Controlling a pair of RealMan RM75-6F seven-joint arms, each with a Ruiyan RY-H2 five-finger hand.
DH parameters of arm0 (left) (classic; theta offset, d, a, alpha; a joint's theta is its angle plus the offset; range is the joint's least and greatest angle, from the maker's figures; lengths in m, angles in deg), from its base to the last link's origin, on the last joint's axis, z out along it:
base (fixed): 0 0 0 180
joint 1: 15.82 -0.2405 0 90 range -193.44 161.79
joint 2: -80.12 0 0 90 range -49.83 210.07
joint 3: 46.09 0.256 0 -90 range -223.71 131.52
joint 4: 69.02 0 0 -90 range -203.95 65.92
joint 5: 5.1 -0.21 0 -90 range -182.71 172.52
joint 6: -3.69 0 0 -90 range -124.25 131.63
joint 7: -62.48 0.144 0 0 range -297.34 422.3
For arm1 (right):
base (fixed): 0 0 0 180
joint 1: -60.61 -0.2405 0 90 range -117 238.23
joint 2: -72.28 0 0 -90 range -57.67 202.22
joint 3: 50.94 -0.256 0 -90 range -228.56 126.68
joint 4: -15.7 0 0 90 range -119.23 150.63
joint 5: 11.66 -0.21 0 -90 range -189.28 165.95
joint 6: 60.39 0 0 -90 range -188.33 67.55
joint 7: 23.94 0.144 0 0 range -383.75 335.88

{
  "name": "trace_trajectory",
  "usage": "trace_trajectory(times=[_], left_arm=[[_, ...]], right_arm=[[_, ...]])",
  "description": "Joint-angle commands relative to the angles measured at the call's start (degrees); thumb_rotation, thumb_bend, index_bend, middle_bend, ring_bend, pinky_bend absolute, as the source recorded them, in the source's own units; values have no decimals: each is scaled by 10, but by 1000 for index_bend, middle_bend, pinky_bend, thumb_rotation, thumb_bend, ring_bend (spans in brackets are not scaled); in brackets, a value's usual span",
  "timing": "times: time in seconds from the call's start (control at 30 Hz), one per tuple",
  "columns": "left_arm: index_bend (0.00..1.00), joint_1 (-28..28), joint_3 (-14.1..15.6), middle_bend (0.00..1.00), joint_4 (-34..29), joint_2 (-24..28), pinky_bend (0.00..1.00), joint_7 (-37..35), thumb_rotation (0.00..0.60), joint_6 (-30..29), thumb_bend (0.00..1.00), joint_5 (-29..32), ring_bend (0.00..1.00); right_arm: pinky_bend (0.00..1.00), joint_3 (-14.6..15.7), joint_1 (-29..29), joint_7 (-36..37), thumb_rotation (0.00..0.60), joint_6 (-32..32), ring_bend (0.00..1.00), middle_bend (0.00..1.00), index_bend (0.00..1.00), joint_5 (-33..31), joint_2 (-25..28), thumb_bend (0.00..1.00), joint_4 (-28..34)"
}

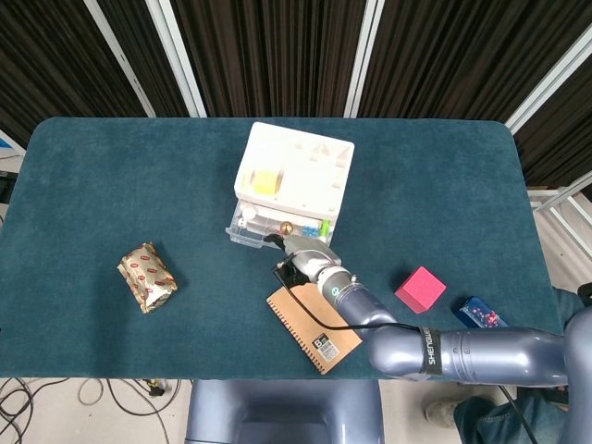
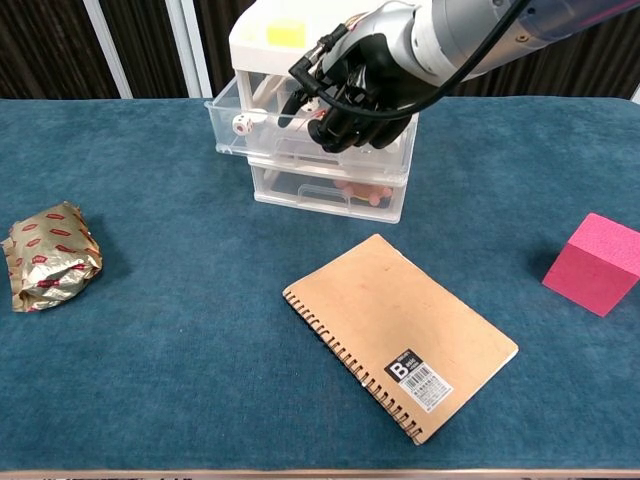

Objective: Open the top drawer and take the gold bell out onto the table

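A white three-drawer unit (image 1: 294, 171) stands at the table's middle back. Its clear top drawer (image 1: 252, 231) is pulled partway out toward the front; the chest view shows that drawer's front (image 2: 245, 140) jutting past the two below. Inside it, the head view shows a small gold bell (image 1: 287, 226) and a white die (image 1: 242, 222). My right hand (image 1: 301, 256) grips the drawer's front edge, fingers curled over it (image 2: 350, 85). In the chest view the hand hides the bell. My left hand shows in neither view.
A brown spiral notebook (image 2: 400, 335) lies in front of the drawers. A gold foil packet (image 2: 48, 255) sits at the left, a pink cube (image 2: 600, 262) at the right, and a small blue object (image 1: 483, 314) near the front right edge.
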Motion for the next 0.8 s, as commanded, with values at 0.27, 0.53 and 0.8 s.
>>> trace_trajectory(times=[0.27,0.53,0.8], left_arm=[[90,0,0,0,0,0,0,0,600,0,201,0,0],[91,0,0,0,-1,0,0,0,600,0,202,0,0],[91,0,0,0,-1,0,0,1,600,0,201,0,0]], right_arm=[[1000,17,-7,12,600,12,994,870,148,11,8,767,1],[1000,29,-14,22,600,36,993,870,163,21,25,768,6],[1000,45,-28,36,600,57,993,870,165,26,35,768,5]])
